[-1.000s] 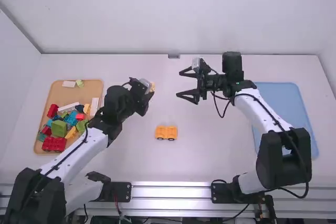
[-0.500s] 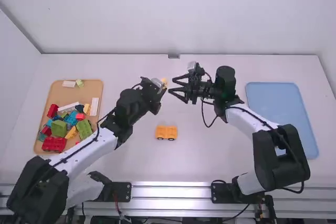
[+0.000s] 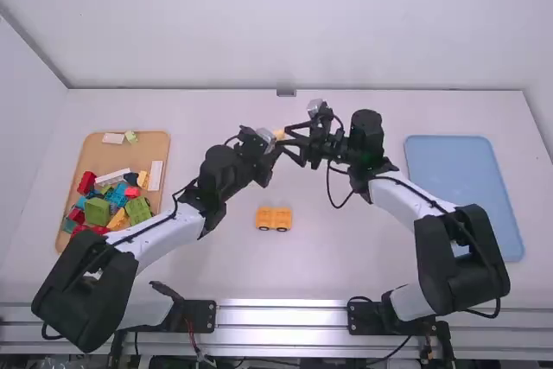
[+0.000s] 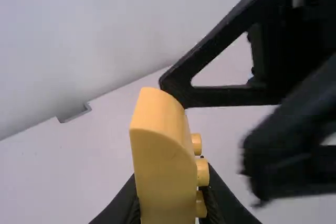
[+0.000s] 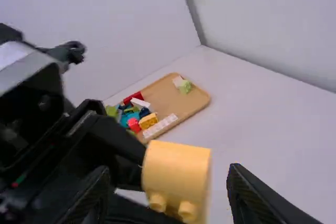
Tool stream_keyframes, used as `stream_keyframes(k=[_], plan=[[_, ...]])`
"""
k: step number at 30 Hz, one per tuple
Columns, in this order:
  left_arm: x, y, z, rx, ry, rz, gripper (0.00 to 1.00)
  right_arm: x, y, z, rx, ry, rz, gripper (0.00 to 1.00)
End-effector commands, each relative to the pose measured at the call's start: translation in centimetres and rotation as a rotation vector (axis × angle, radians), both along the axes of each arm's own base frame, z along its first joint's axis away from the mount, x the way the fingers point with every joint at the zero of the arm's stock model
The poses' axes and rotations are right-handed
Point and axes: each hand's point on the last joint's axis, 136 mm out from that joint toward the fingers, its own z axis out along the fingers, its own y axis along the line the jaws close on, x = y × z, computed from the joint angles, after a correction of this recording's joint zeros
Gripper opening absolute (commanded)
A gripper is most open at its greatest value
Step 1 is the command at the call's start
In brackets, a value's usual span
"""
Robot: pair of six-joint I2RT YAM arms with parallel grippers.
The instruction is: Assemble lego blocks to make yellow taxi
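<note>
My left gripper (image 3: 273, 146) is raised above the middle of the table, shut on a curved yellow block (image 3: 278, 134). From the left wrist, the gripper (image 4: 169, 203) pinches the lower part of the block (image 4: 161, 156), whose studs face sideways. The right gripper (image 3: 286, 138) is open at the same spot. In the right wrist view its fingers stand apart, and between the tips of this gripper (image 5: 167, 174) is the block (image 5: 176, 171), with no clear contact. An orange-yellow wheeled block (image 3: 274, 219) rests on the table below.
A tan tray (image 3: 108, 157) of mixed coloured blocks lies at the left, partly under the left arm. At the right is a blue tray (image 3: 462, 179), beside the right arm. The back wall (image 3: 285, 23) rises behind the table.
The left gripper has moved right with the yellow block. The right gripper has come left, so the two now meet. The wheeled block has stayed put.
</note>
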Motion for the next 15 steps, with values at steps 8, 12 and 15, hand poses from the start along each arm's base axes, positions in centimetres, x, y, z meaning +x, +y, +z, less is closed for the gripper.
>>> stream_keyframes(k=[8, 12, 15], plan=[[-0.77, -0.98, 0.12, -0.025, 0.013, -0.052, 0.02, 0.64, 0.51, -0.91, -0.040, -0.026, -0.049, 0.54], [-0.77, -0.98, 0.11, -0.025, 0.013, -0.052, 0.02, 0.52, 0.78, -0.98, -0.042, -0.024, -0.048, 0.45], [-0.77, -0.96, 0.04, -0.024, 0.016, -0.052, 0.02, 0.66, 0.75, -1.10, -0.047, -0.023, -0.060, 0.41]])
